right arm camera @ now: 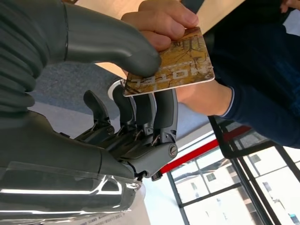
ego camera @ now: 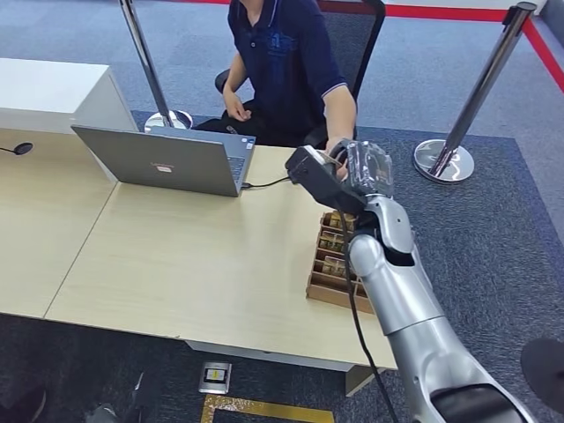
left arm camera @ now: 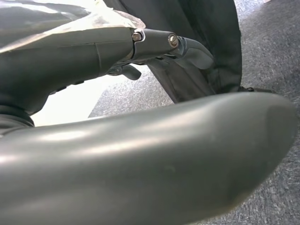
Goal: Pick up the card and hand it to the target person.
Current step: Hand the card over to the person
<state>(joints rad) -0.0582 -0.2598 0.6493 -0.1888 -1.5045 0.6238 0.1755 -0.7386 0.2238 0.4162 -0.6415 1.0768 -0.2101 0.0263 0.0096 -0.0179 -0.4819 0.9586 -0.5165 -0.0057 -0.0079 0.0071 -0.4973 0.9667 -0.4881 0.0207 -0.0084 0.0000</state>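
Two hands hold the card (right arm camera: pixel 171 65); right hand (right arm camera: pixel 138 79), person's hand (right arm camera: pixel 164 21).

Place: an office reception area, I judge.
Furniture: pale wood tabletop (ego camera: pixel 166 256), open laptop (ego camera: pixel 169 159), mesh office chair (ego camera: pixel 349 35).
Floor: grey carpet (ego camera: pixel 492 238).
Barriers: chrome queue posts (ego camera: pixel 465 115) before me.

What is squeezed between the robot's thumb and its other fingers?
The right wrist view shows a gold hotel card there, gripped by the right hand; the person's hand pinches it too.
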